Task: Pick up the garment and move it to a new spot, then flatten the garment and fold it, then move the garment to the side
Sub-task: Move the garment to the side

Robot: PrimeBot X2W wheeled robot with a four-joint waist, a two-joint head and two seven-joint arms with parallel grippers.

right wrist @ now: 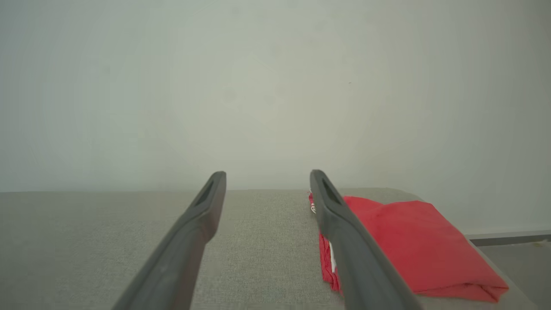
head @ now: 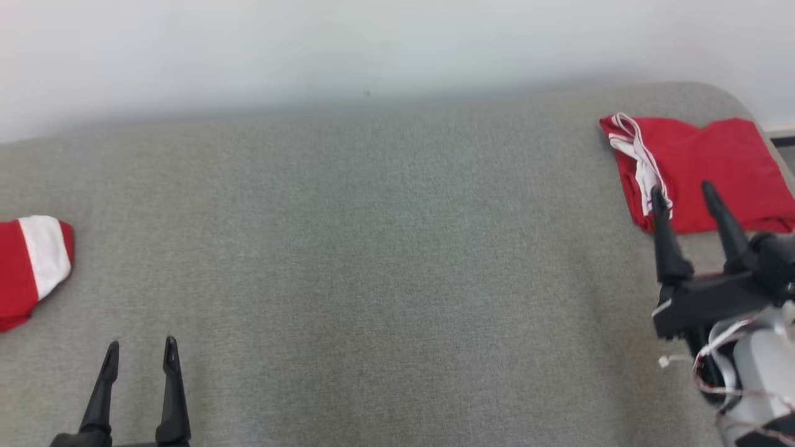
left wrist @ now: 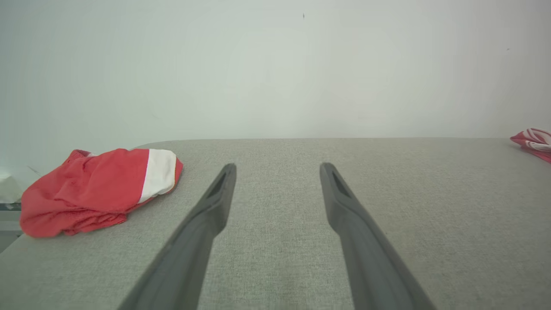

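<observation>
The left gripper (head: 141, 343) and right gripper (head: 682, 189) both stood open and empty over the grey surface (head: 385, 248). The right one's tips were by the near-left edge of the folded garment (head: 714, 167), which lay at the far right corner. The head view cut the crumpled garment (head: 31, 267) at its left edge, while the left wrist view gave the whole red heap with its white band, and the right wrist view gave the folded garment's stacked layers beside one finger.

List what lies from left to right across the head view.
crumpled red-and-white garment → left gripper → folded red garment
</observation>
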